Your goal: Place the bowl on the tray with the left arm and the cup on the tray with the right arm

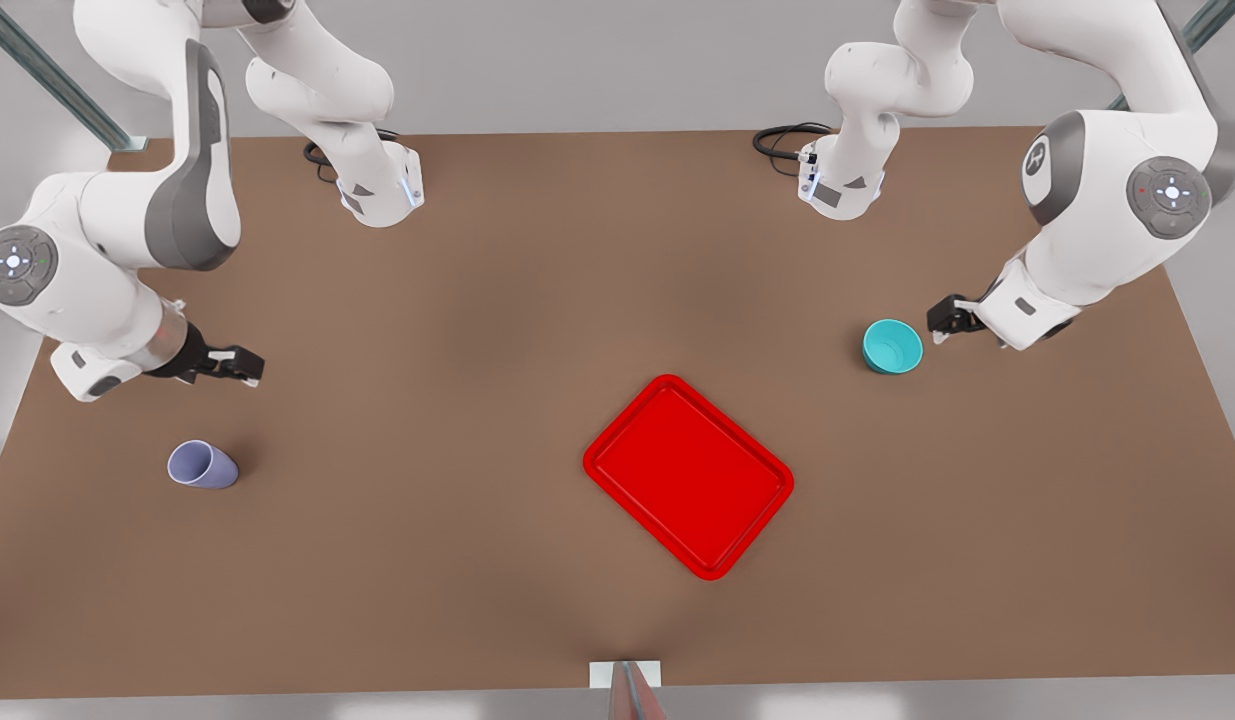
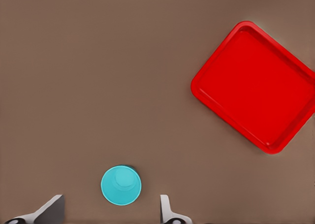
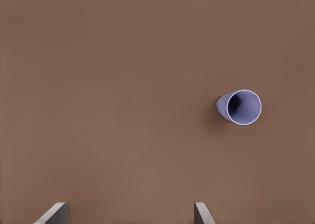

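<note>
our left end effector hangs spread wide just at the bowl's 2 o'clock; the right end effector, also wide, sits apart at the cup's 12 o'clock. we judge a careless descent could tip either. one bowl, one cup, one tray, mid-bench.

Tray mid-table; bowl at front view's right — cup far left, both off tray.

Overhead front view; downward wrist views
</note>
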